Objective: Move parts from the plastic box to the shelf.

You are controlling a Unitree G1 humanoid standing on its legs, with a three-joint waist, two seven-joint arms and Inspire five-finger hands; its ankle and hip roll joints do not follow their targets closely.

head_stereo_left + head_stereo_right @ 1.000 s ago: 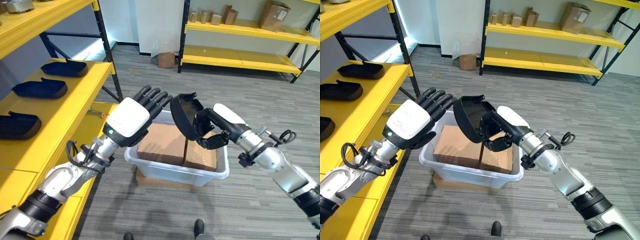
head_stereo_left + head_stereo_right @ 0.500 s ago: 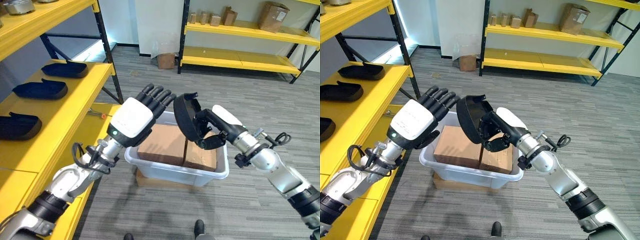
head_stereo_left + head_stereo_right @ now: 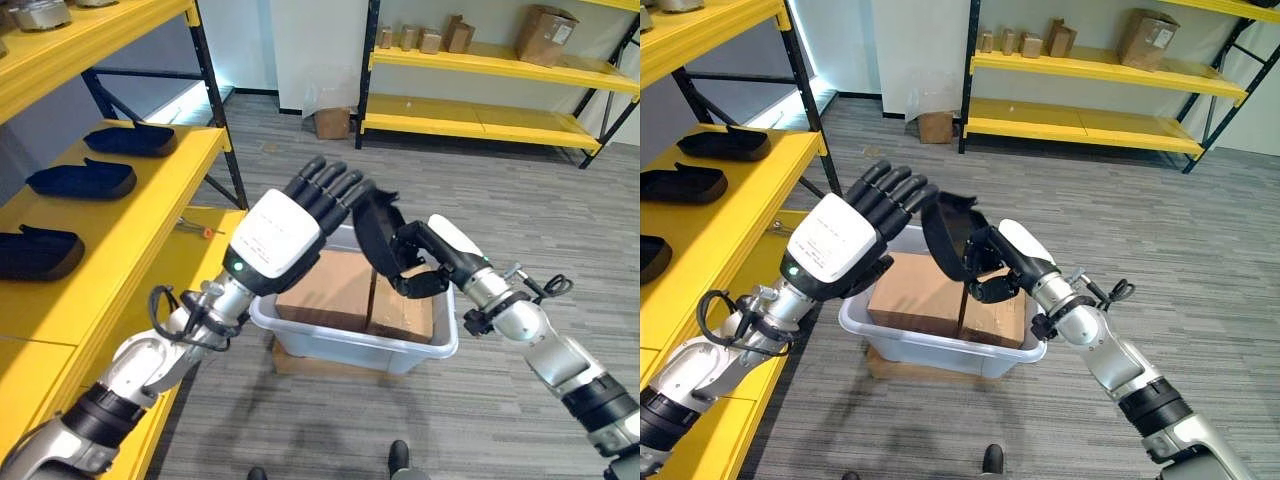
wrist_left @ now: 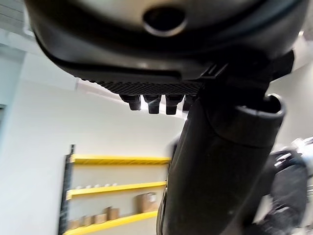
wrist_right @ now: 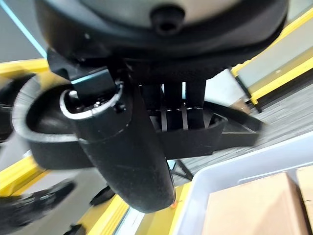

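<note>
**Black part held up over the box**

The fingers and thumb of the right hand point(image 3: 985, 272) are curled round a black part point(image 3: 946, 232) and hold it up above the plastic box point(image 3: 300, 328). The left hand point(image 3: 285, 232) is raised just beside the part, its fingers point(image 3: 325, 186) straight and close together, their tips near the part's edge. Brown cardboard boxes point(image 3: 330, 288) sit inside the plastic box. More black parts point(image 3: 82, 178) lie on the yellow shelf point(image 3: 140, 225) at the left.
</note>
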